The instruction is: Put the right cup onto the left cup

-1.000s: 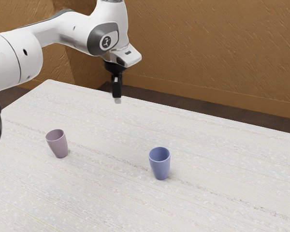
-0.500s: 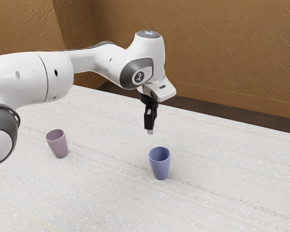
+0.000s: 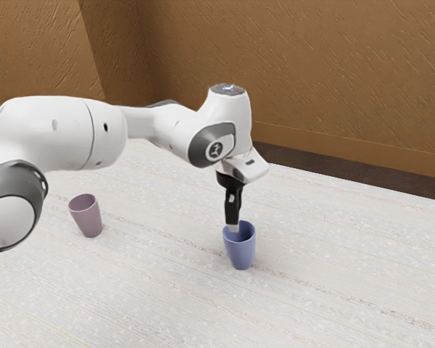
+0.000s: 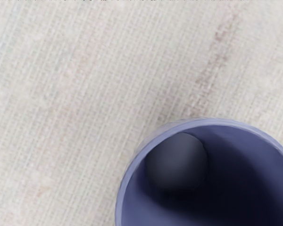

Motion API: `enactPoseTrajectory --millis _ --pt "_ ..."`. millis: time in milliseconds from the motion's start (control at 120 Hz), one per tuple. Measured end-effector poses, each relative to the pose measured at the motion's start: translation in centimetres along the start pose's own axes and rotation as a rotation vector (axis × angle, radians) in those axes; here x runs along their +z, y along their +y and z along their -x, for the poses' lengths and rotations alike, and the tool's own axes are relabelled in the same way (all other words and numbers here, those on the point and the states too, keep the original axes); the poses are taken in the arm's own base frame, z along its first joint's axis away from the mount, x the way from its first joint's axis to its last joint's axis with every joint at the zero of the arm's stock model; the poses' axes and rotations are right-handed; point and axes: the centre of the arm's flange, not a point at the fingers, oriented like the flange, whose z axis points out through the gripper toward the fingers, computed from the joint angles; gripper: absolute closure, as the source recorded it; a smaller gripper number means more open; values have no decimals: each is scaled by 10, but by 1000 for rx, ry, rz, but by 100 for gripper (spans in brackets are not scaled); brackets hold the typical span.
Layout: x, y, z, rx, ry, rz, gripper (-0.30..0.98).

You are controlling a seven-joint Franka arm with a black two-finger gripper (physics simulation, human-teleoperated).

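Pincer [image 3: 233,228] is seen at the rim of the blue cup [image 3: 241,251]; wide or narrow cannot be told | blue cup is stood on the desk [image 3: 333,225], broad room being left toward the mauve cup [image 3: 88,217] | desk's far edge well behind

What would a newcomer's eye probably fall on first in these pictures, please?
Probably the big white robot arm coming in from the exterior view's left, its black gripper down at the mouth of the tapered blue cup. Next, perhaps, that cup's round, dark interior, looming large in the wrist view. The tapered mauve cup stands apart on the pale, streaked table, toward the exterior view's left.
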Motion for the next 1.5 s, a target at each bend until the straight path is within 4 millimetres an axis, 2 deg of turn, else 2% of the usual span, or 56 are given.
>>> enactPoseTrajectory --millis 200,450,592,733,1092,1158,1258,1367,1500 --pt "22 -5 -6 -17 23 2 4" --pt "33 -10 -12 -18 37 -17 51" --pt "36 -13 -14 -21 42 -22 67" --pt "38 -13 -15 -29 47 -23 72" --pt "21 -10 -16 -47 61 -38 78" --pt "6 -11 -10 -60 69 -47 78" --pt "-20 -12 11 -93 77 -55 78" --pt "-37 -9 45 -137 71 -51 78" --pt "-52 1 100 -205 54 -37 78"
